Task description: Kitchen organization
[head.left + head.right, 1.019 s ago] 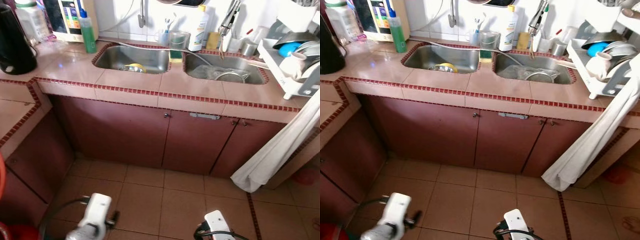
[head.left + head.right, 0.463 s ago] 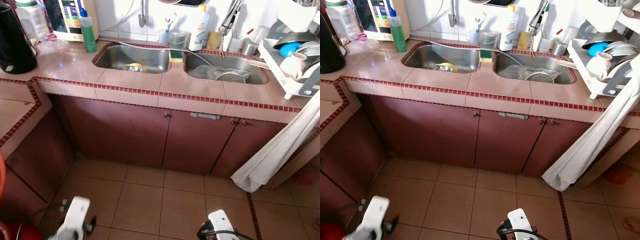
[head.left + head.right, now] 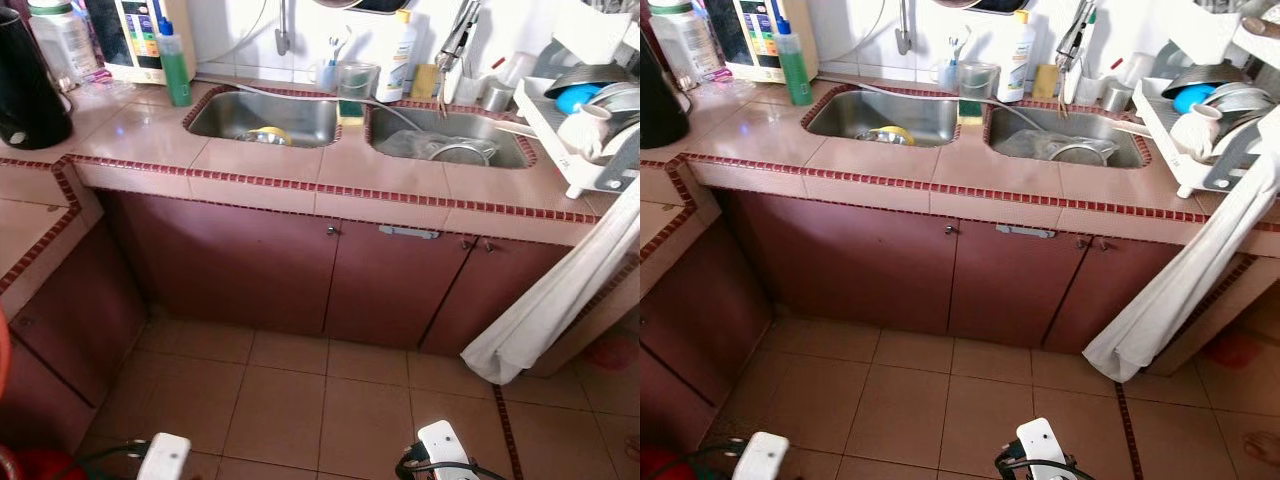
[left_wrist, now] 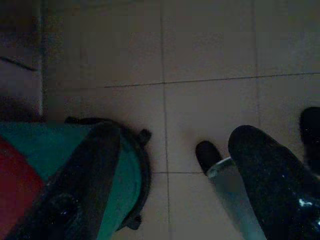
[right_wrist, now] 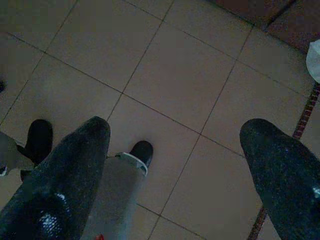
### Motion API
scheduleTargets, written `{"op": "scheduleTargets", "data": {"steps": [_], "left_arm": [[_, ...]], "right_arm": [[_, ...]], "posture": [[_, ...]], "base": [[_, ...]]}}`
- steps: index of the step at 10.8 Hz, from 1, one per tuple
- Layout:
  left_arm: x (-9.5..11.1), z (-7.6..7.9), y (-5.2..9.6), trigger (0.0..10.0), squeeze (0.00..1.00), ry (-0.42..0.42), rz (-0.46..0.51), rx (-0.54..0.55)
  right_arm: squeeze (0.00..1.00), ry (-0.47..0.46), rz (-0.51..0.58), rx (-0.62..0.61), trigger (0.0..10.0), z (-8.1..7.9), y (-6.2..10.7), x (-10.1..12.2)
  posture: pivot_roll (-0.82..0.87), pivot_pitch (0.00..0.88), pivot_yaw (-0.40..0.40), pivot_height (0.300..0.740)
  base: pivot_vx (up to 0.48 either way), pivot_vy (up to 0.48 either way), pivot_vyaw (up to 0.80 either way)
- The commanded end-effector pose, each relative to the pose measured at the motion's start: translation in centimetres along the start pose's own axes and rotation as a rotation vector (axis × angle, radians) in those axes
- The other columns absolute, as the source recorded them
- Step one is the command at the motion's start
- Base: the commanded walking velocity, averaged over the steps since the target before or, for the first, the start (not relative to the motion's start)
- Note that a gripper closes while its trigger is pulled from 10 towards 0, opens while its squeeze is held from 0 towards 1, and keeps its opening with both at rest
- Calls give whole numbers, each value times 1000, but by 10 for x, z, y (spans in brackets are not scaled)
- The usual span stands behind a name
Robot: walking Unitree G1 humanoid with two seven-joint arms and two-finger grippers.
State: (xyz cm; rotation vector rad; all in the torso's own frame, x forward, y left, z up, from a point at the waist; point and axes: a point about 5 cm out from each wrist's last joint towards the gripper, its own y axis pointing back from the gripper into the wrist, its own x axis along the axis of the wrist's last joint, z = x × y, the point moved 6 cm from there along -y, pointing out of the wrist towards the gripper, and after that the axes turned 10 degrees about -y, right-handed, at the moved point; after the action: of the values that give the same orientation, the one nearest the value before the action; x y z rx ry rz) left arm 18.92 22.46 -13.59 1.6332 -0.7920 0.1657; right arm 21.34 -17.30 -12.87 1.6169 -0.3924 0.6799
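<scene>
Both grippers, left (image 4: 172, 165) and right (image 5: 175, 150), were held low over the floor (image 5: 170, 75), jaws spread apart, before the 2 sinks (image 3: 265, 115).

A pink tiled countertop (image 3: 270, 160) edged with small dark red tiles runs across the kitchen above dark red cabinet doors (image 3: 250, 265). Two steel sinks are sunk into it side by side: the left sink (image 3: 262, 116) holds a yellow item, the right sink (image 3: 450, 138) holds a metal strainer. On the counter stand a green bottle (image 3: 175, 65), a black kettle (image 3: 30, 80), a white bottle (image 3: 402, 58) and a white dish rack (image 3: 585, 120) with dishes. Below, the floor (image 3: 310, 410) is bare terracotta tile.
</scene>
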Motion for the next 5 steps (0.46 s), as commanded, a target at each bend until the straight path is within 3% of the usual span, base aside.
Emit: {"op": "scheduleTargets", "data": {"steps": [1, 3, 5], "left_arm": [[2, 11, -1, 10000, 0, -35, 9, -33], [4, 16, -1, 10000, 0, -38, 18, -48], [3, 14, -1, 10000, 0, -24, 13, -47]], "right_arm": [[0, 6, 10, -9, 10000, 4, 1, 2], [0, 3, 11, -13, 10000, 6, 1, 2], [0, 0, 2, -16, 10000, 7, 3, -2]], "posture": [[-111, 0, -30, 740], [-112, 0, -30, 740], [-111, 0, -30, 740]], "base": [[0, 0, 0], [0, 0, 0], [0, -358, 0]]}}
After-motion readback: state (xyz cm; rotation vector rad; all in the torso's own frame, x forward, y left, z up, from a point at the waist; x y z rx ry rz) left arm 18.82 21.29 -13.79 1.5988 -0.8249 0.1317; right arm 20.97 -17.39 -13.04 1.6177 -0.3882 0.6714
